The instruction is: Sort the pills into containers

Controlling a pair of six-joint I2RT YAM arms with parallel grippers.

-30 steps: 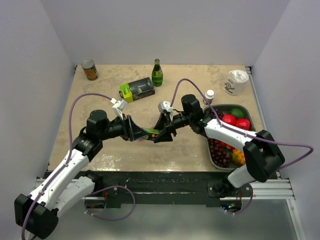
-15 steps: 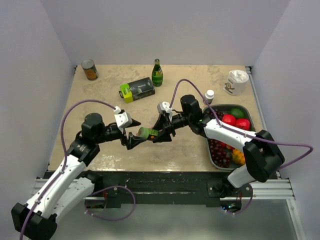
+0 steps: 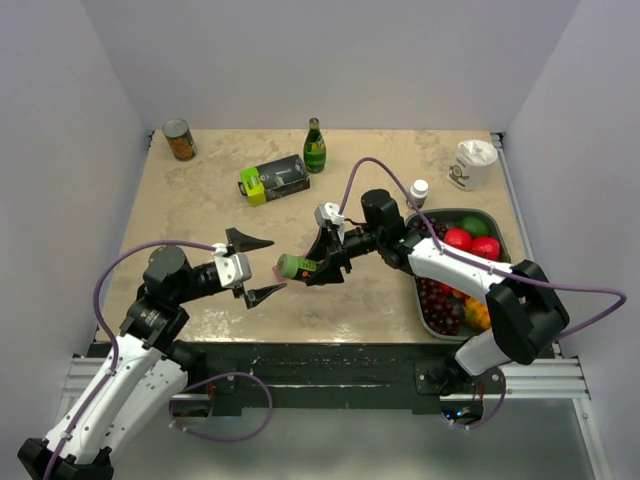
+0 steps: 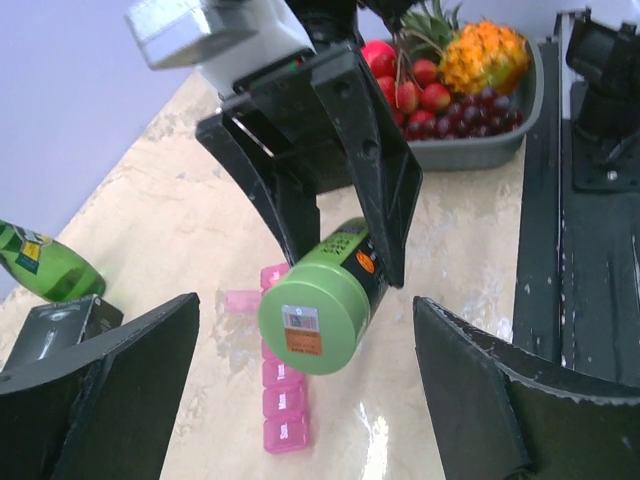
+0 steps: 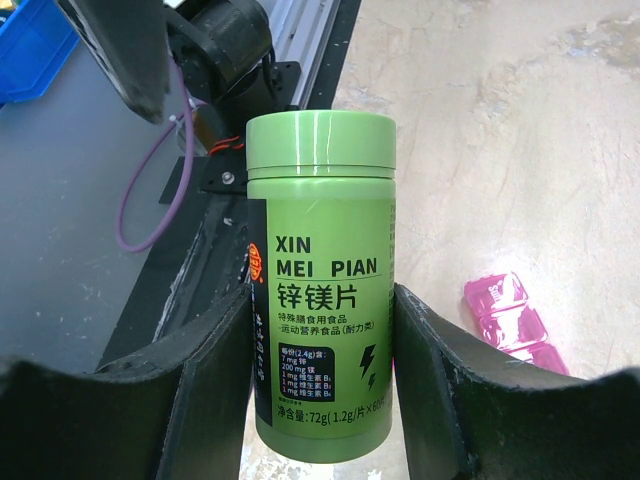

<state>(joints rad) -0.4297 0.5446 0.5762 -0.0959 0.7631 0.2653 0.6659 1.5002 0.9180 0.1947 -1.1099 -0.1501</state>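
Note:
A green pill bottle (image 3: 295,266) with its lid on lies level in the air, and my right gripper (image 3: 318,265) is shut on its body (image 5: 320,250). The lid (image 4: 313,322) faces my left gripper (image 3: 262,266), which stands open a short way to the left, touching nothing. Under the bottle on the table lies the pink strip of containers (image 4: 283,400), also seen in the right wrist view (image 5: 507,310). One pink flap (image 4: 240,300) sticks out sideways from it. No pills show.
A black-and-lime box (image 3: 274,180), a green glass bottle (image 3: 315,146) and a can (image 3: 179,139) stand at the back. A small white bottle (image 3: 419,191) and a white cup (image 3: 472,163) are back right. The grey fruit tray (image 3: 462,211) sits on the right.
My left gripper has opened, let go of the bottle's lid end and drawn back to the left. The right gripper still holds the bottle in nearly the same place.

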